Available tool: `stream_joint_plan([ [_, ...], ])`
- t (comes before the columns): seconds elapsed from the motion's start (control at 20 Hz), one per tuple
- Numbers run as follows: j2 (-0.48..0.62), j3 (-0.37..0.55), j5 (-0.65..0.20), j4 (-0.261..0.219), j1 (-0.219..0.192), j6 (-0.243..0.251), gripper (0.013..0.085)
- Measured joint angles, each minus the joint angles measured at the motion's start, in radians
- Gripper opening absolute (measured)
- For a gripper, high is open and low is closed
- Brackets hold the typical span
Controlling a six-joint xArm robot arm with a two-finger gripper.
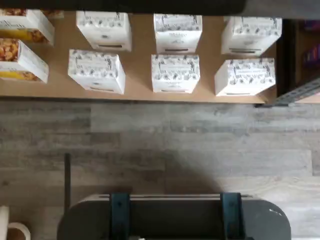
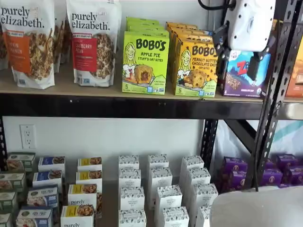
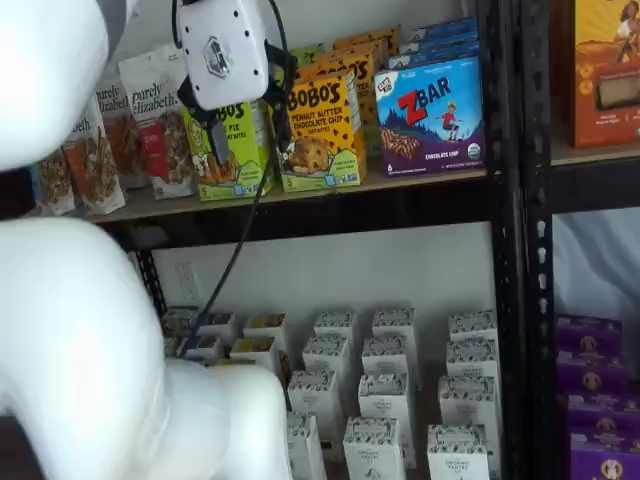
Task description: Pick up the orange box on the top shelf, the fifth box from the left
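Observation:
The orange box (image 2: 196, 68), a yellow-orange Bobo's peanut butter chocolate chip carton, stands upright on the top shelf (image 2: 94, 90) with more of its kind in a row behind it. It also shows in a shelf view (image 3: 320, 125) to the right of the green carton. My gripper (image 2: 239, 73) hangs in front of the shelf at box height, white body above, black fingers (image 2: 221, 52) apart with a plain gap and nothing held. In a shelf view the gripper (image 3: 243, 150) overlaps the green carton. The wrist view shows the fingers but not the orange box.
A green Apple Pie box (image 2: 145, 64) stands left of the orange box and a blue ZBar box (image 3: 430, 115) right of it. Granola bags (image 2: 28, 42) fill the left end. A black rack upright (image 2: 272, 94) rises at the right. Small white boxes (image 1: 175, 72) fill the lower shelf.

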Motion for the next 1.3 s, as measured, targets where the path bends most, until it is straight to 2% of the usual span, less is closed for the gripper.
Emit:
stream_joint_plan([
  [0.35, 0.064, -0.027, -0.086, 0.010, 0.012, 0.016, 0.0850],
  [0.7, 0.161, -0.076, -0.168, 0.067, -0.032, -0.017, 0.0850],
  [0.85, 0.193, -0.091, -0.208, 0.062, -0.030, -0.018, 0.0850],
  [1.05, 0.225, -0.108, -0.262, 0.030, -0.015, -0.008, 0.0850],
  [1.3, 0.268, -0.140, -0.298, 0.034, -0.032, -0.024, 0.0850],
])
